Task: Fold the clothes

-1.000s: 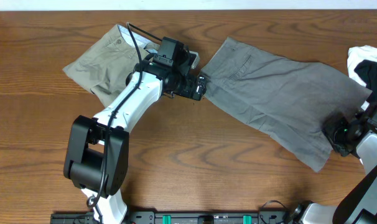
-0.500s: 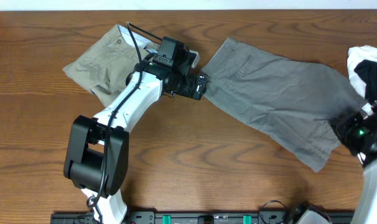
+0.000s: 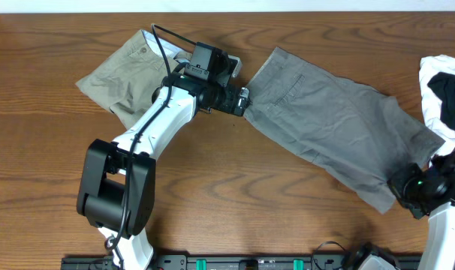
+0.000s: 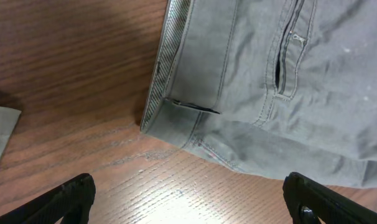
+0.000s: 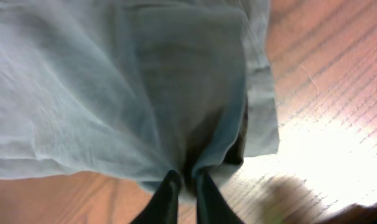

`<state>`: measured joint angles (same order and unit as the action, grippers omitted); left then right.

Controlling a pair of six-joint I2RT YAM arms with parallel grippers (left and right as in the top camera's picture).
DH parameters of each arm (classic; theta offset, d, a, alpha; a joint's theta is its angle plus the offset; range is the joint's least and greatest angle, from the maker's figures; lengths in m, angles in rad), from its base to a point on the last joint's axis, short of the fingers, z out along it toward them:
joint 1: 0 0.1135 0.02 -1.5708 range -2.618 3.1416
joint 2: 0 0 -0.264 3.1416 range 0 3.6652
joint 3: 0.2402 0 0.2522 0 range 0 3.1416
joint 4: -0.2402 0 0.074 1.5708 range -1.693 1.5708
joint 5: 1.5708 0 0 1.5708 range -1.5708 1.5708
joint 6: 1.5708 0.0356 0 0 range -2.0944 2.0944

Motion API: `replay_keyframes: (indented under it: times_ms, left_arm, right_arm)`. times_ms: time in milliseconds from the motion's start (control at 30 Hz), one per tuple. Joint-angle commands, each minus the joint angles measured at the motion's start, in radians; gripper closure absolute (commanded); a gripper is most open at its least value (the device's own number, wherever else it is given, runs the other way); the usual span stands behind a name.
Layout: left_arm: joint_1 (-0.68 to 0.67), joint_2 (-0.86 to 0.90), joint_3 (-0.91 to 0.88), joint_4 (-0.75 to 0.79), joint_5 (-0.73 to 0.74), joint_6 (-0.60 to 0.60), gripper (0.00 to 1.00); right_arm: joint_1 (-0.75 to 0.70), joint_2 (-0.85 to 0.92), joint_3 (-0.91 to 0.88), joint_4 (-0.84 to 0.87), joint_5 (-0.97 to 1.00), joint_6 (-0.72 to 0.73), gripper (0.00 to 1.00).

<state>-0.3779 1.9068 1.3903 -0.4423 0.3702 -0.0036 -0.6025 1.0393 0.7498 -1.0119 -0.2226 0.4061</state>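
Overhead, the grey shorts [image 3: 332, 127] lay spread diagonally across the table [image 3: 235, 187]. Right fingers [image 5: 167, 196] were pinched together on cloth near a leg hem [image 5: 261, 106]. Left fingers [image 4: 70, 193] stood apart, empty, just short of the waistband [image 4: 167, 68]. Soft, light cloth would likely sag; thick waistband corners seemed the surest hold.

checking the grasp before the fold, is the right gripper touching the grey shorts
Touching. The right wrist view shows the right gripper pinched shut on a bunched fold of the grey shorts.
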Motion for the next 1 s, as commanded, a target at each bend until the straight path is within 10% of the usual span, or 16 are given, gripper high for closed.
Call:
replay_keyframes:
  times_ms: [0, 333, 533, 833, 967]
  left_arm:
    - [-0.001, 0.037, 0.017, 0.013, -0.014, -0.026, 0.02]
    - [0.0, 0.191, 0.017, 0.214, 0.087, -0.309, 0.02]
    - [-0.001, 0.27, 0.017, 0.319, 0.087, -0.446, 0.02]
    - [0.013, 0.278, 0.017, 0.155, 0.09, -0.427, 0.91]
    - [0.05, 0.246, 0.017, -0.003, 0.088, -0.386, 0.94]
  right_arm:
    - [0.008, 0.029, -0.046, 0.022, 0.036, -0.012, 0.82]
    - [0.008, 0.151, -0.117, 0.152, 0.012, -0.016, 0.44]
    - [0.008, 0.172, -0.117, 0.193, 0.009, -0.045, 0.42]
    - [0.007, 0.177, -0.117, 0.242, 0.009, -0.044, 0.41]
    - [0.007, 0.191, -0.117, 0.302, -0.01, -0.03, 0.46]
